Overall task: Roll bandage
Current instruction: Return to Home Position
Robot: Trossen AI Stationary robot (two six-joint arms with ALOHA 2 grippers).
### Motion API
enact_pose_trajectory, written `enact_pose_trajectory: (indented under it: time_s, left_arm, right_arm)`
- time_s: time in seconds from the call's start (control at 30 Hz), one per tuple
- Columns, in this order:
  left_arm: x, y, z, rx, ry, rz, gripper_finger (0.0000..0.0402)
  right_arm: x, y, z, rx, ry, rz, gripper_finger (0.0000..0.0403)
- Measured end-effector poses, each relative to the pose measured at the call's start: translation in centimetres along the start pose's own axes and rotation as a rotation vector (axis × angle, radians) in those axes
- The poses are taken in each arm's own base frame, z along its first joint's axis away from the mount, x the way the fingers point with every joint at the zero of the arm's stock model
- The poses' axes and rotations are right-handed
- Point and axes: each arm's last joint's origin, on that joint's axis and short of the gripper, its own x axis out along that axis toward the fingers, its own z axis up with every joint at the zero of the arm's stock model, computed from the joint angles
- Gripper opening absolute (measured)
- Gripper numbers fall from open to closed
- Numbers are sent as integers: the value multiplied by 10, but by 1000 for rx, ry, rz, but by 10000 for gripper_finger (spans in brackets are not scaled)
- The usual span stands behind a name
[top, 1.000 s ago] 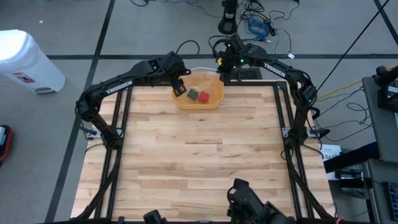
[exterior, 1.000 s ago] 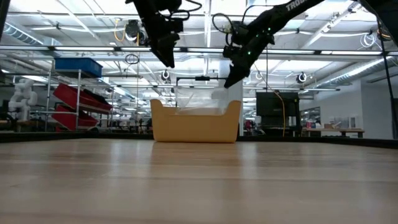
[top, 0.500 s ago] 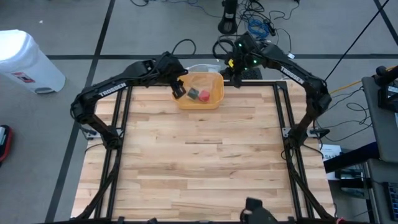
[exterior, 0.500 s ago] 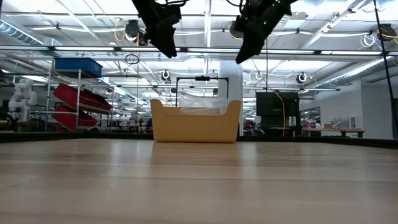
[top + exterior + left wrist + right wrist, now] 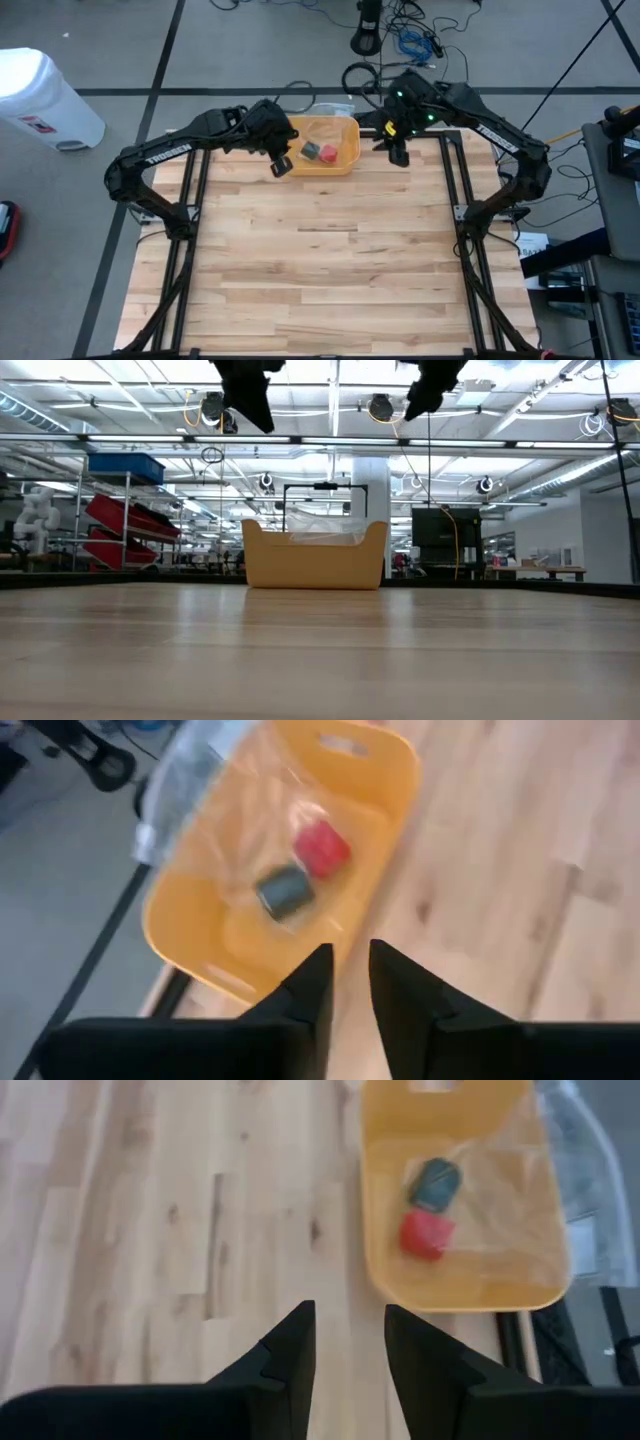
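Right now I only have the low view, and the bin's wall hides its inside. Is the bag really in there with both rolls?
Observer: Yes. From above, the bag lies in the bin, with the red roll and the green roll side by side inside it.
Operator: Both tools are cut off at the top of my picture. Is either holding anything?
Observer: No. The left tool and the right tool each show an empty gap between the fingers.
Operator: Are they over the bin?
Observer: The right tool hangs off the bin's right side; the left tool hangs at its left edge.
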Motion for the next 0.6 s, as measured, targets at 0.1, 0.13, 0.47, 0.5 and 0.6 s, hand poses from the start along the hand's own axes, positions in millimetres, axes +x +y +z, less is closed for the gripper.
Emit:
enact_pose_trajectory:
  time_s: [0.1, 0.13, 0.47, 0.5, 0.6]
  left_arm:
    - [-12, -11, -6, 1, 24, -27, 53]
    - [-16, -14, -8, 1, 23, -35, 45]
    - [-56, -44, -25, 31, 7, -35, 9]
    - [-60, -46, -26, 32, 1, -25, 9]
    - [-69, -54, -29, 42, -31, -44, 9]
  right_arm:
    - [-8, 12, -3, -6, -1, 16, 94]
    - [-10, 16, -5, -7, -4, 18, 88]
    - [-44, 51, -49, 27, -54, 11, 6]
    - [-48, 55, -57, 26, -65, 7, 3]
    - [-56, 69, -81, 38, -124, -3, 5]
